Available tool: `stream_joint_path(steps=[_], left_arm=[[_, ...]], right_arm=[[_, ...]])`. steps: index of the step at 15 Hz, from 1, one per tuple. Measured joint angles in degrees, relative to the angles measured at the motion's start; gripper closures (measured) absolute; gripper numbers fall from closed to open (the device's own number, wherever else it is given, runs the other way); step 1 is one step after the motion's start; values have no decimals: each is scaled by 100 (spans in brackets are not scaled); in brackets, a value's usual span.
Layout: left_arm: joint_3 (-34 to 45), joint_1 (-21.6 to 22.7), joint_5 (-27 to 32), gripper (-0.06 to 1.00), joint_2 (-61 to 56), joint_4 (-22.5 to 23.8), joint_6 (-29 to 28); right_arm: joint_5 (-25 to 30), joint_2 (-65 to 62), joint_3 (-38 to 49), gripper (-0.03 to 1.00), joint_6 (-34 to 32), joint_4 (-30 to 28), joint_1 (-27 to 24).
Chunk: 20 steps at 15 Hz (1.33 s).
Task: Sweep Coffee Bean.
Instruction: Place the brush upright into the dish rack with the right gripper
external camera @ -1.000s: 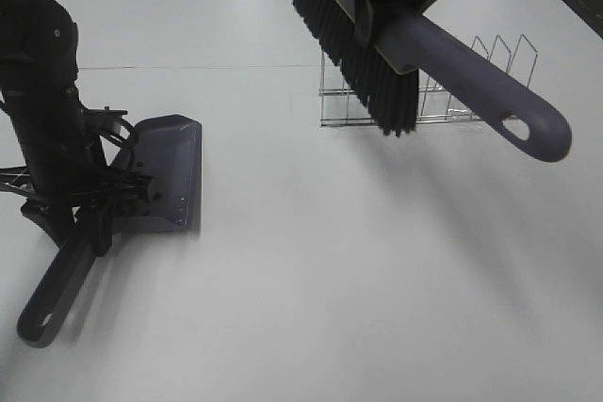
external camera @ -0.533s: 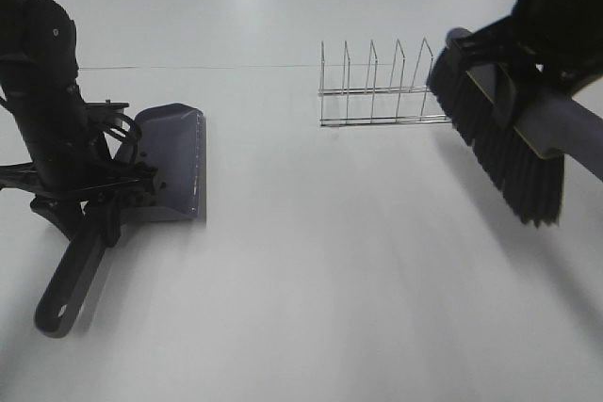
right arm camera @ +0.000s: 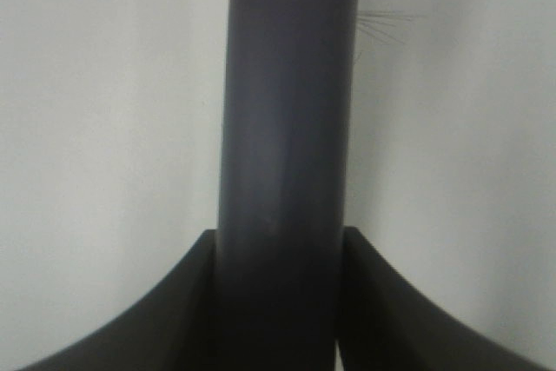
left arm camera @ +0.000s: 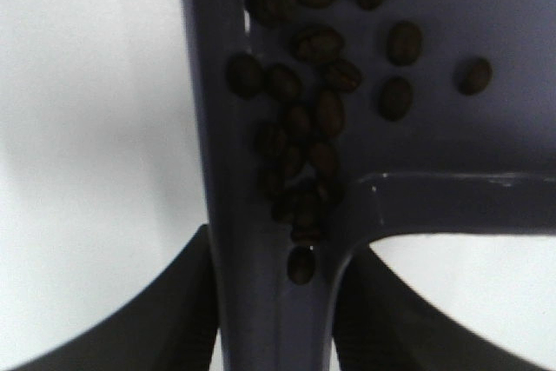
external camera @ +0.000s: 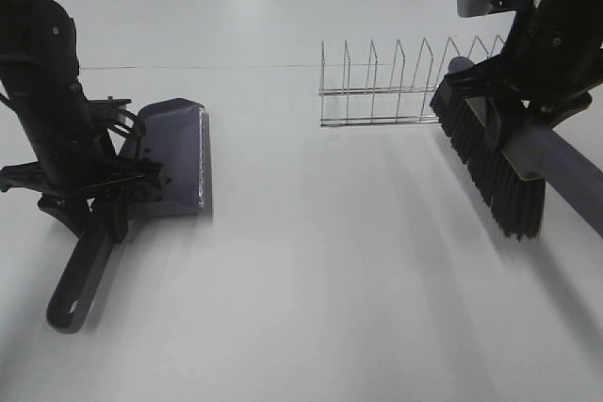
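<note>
Dark oval coffee beans, glossy, clustered inside purple dustpan

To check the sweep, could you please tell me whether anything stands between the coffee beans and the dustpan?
Nothing visible does: the coffee beans already lie inside the dustpan, clustered near its handle, which the left gripper holds.

Dark oval coffee beans, perhaps twenty, loose inside purple dustpan, clustered toward its handle
</note>
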<state>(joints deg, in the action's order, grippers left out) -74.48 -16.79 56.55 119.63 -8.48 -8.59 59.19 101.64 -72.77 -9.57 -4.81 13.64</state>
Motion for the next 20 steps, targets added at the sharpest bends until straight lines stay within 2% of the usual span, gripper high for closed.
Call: stream_joint_path(steps=[2,5,10,14,18,20], left_arm=[[0,0,-6,61,0,0,86],[0,0,-6,61,0,0,103],[0,0,-11,61,0,0,103],[0,0,-11,61,0,-6,103],[0,0,-11,61,0,-6,103],[0,0,-11,61,0,-23,103]], right_arm=[[80,619,-579,66,-11,23,-327],[195,985,-1043,66,80,-23,-516],[367,1564,-1828,66,138,-149,-516],[768,2280,-2550,66,138,-435,-516],[733,2389,-2641,66,138,-544,-584],[802,2389,-2641,66,189,-241,-791]])
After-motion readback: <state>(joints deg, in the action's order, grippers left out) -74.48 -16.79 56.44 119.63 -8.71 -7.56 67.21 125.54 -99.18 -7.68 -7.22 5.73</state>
